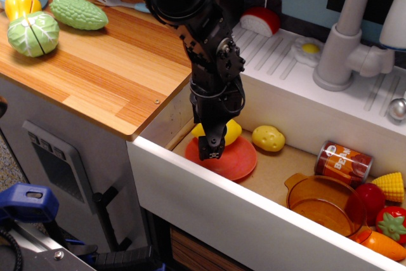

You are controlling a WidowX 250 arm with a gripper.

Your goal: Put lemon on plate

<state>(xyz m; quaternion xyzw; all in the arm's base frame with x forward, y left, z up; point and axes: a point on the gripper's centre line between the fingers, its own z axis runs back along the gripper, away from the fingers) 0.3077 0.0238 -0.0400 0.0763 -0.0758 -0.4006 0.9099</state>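
The gripper [210, 149] hangs low over the near-left part of the plate [236, 162] in the sink, its black body hiding the jaws, so I cannot tell whether it is open or holds anything. The lemon [231, 129] sits at the plate's back edge, just behind the gripper and mostly hidden. Its long axis seems to run left to right, though which way its tip points cannot be made out.

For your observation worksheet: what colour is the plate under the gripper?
Coral red; the plate shows best in the only camera view, below the gripper.
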